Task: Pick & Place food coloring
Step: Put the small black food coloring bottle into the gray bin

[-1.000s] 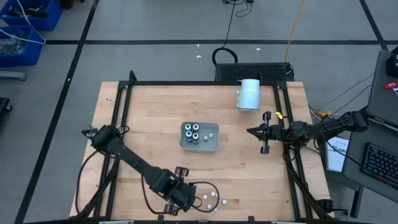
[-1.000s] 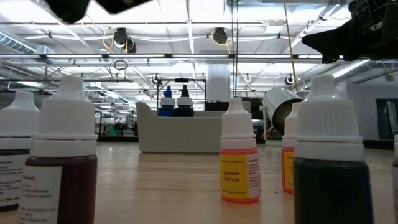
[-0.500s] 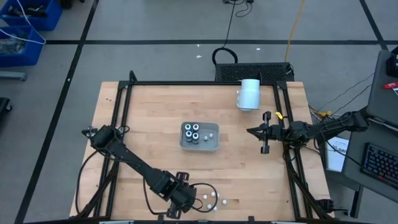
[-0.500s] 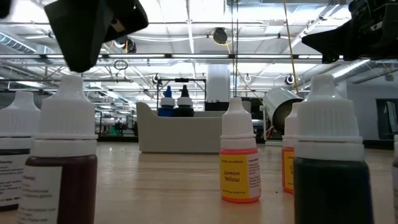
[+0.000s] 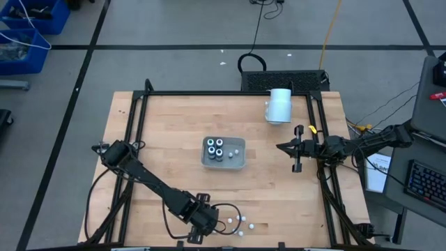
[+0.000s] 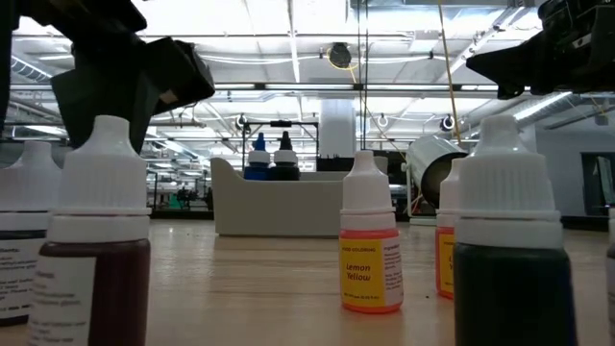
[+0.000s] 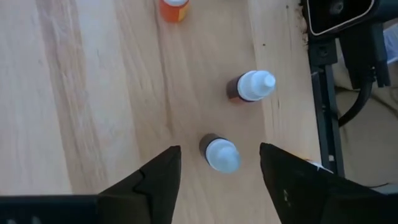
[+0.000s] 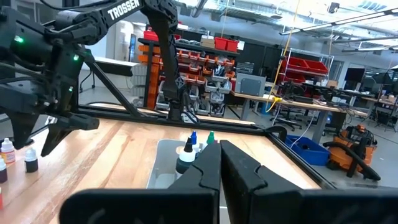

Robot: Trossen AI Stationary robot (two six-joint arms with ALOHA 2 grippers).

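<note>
Down at the near edge of the table, the left gripper hangs with its jaws spread wide, holding nothing, and a brown bottle with a white cap stands upright between them. The main risk, as I judge it, is a tip-over: the bottle is narrow and tall for its base, so a finger that meets it off-centre or comes down on the cap could knock it flat and send it rolling toward the table's edge, which is near. A second brown bottle stands just beside it and could be clipped by the outer finger as the jaws close. A grip taken on the tapered cap, not on the body, might slip during the carry to the tray at mid-table. As for numbers, the wrist view shows three loose bottles, counting an orange one farther off; the low view shows at least five, a yellow one among them, though from above the caps are too small to count for sure. Four bottles stand in the tray, with two small white pieces beside them. One white cylinder lies near the far edge. One right gripper waits closed and empty at the right side.
</note>
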